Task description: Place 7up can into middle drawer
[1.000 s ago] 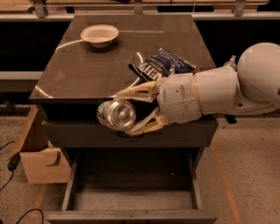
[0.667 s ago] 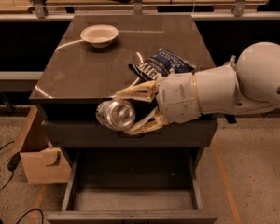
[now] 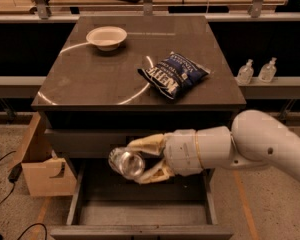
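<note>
My gripper (image 3: 148, 159) pinches the 7up can (image 3: 126, 163) sideways, over the open middle drawer (image 3: 140, 215).

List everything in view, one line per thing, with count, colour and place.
7up can: one, silver, lying on its side in the gripper, above the open drawer.
middle drawer: one, dark grey, pulled open at the foot of the cabinet.
cabinet: one, dark with a glossy top, centre.
bowl: one, white, back left of the cabinet top.
crisp bag: one, dark blue, right side of the cabinet top.
pump bottles: two, clear, on the ledge right of the cabinet.
cardboard box: one, tan, on the floor left of the cabinet.
gripper: one, cream fingers, shut on the can over the drawer.
arm: one, white, reaching in from the right.
</note>
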You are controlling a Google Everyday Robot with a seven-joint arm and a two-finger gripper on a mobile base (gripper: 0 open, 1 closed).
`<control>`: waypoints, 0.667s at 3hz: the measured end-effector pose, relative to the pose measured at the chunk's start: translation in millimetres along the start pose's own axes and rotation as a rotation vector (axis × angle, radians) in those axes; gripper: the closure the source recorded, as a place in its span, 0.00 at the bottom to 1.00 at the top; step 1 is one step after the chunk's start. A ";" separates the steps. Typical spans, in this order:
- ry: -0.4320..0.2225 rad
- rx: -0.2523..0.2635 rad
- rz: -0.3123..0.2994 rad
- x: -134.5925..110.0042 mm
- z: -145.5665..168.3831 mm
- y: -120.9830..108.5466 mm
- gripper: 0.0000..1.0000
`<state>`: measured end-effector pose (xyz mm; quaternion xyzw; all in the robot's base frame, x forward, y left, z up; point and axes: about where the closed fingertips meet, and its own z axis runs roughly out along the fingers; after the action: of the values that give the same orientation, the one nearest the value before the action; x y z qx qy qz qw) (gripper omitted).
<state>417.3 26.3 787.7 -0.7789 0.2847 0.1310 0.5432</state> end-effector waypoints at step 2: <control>0.029 0.011 0.040 41.9 24.5 74.7 1.00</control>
<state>409.9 17.7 699.4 -0.7718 0.3088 0.1292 0.5406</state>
